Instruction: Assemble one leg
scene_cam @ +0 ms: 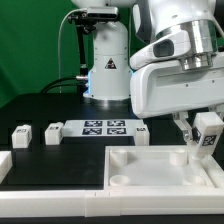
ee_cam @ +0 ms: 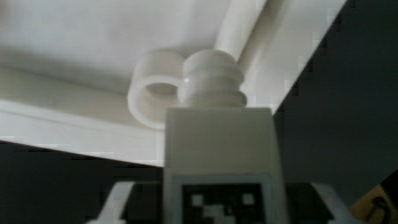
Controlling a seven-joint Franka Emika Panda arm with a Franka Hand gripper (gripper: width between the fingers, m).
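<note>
My gripper [scene_cam: 206, 142] is shut on a leg [scene_cam: 207, 131], a chunky white block with a black-and-white tag, and holds it over the right part of the big white panel [scene_cam: 135, 170]. In the wrist view the leg [ee_cam: 221, 140] stands between my fingers [ee_cam: 119, 203]. Its threaded tip [ee_cam: 212, 78] points at the panel and sits right beside a round corner socket [ee_cam: 159, 88]. I cannot tell whether the tip touches the socket. Two more legs [scene_cam: 22, 135] [scene_cam: 53, 131] lie on the black table at the exterior view's left.
The marker board [scene_cam: 105, 126] lies flat behind the panel. Another small white leg [scene_cam: 141, 132] sits beside its right end. A white part [scene_cam: 4, 164] shows at the left edge. The robot's base [scene_cam: 105, 70] stands at the back before a green backdrop.
</note>
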